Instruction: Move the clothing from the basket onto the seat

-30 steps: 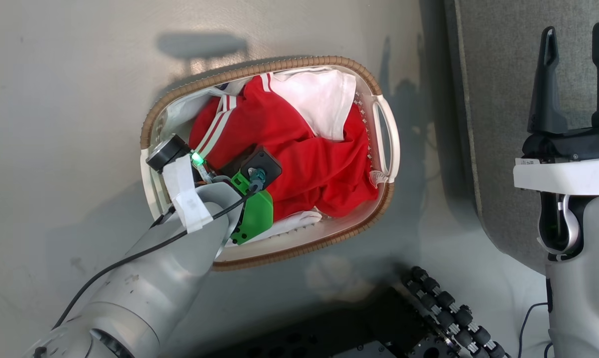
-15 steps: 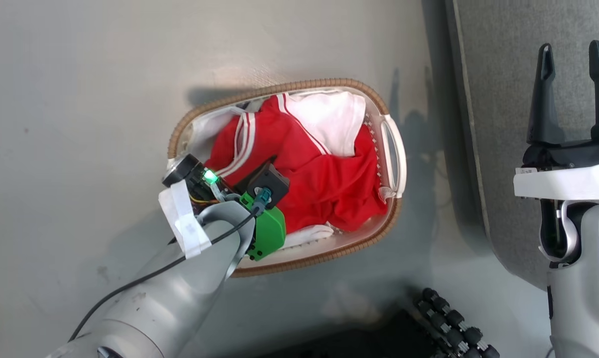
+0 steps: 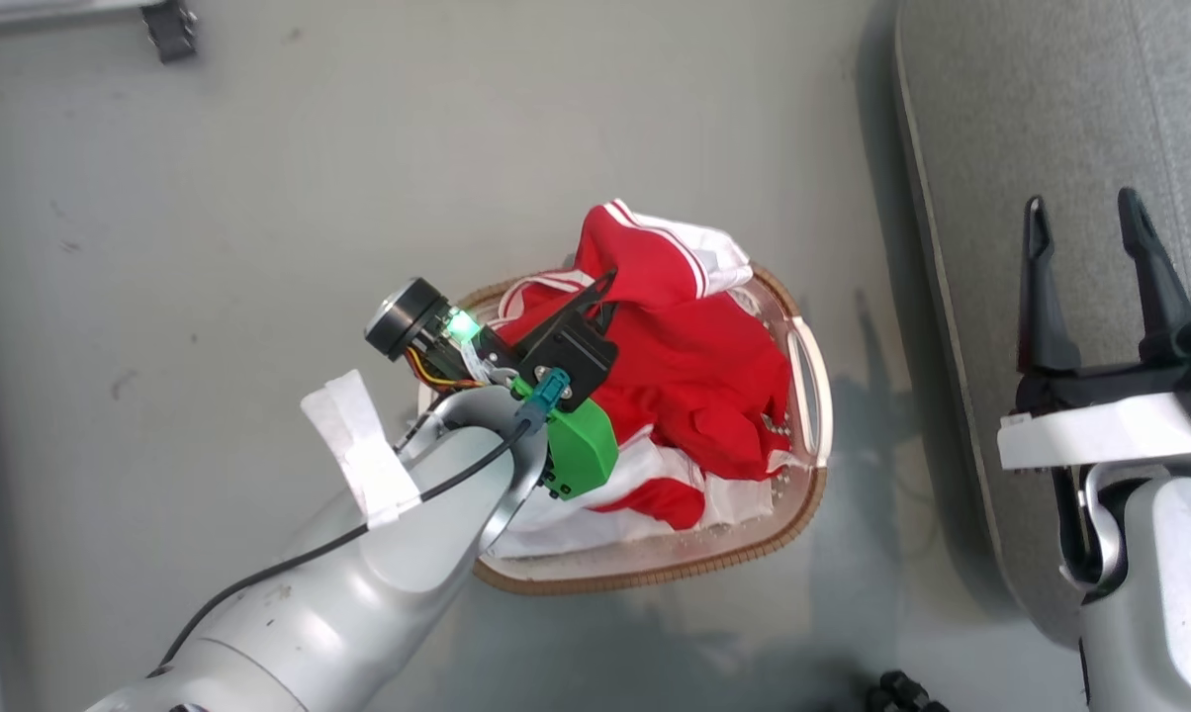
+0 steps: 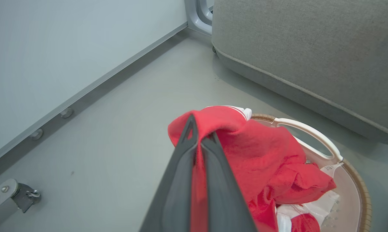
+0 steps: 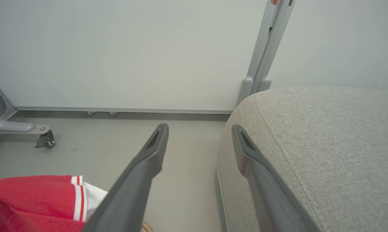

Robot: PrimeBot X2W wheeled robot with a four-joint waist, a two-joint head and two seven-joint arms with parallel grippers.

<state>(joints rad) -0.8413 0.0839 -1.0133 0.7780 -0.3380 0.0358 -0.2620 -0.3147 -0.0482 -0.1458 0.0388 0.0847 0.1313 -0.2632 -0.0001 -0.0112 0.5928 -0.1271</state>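
Left gripper pinching clothing, above basket

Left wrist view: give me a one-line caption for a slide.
Left gripper shut on red clothing, held up over the basket, grey seat beyond.

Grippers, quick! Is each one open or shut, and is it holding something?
Left gripper: shut on the red clothing, lifted above the basket.
Right gripper: open, holding nothing.
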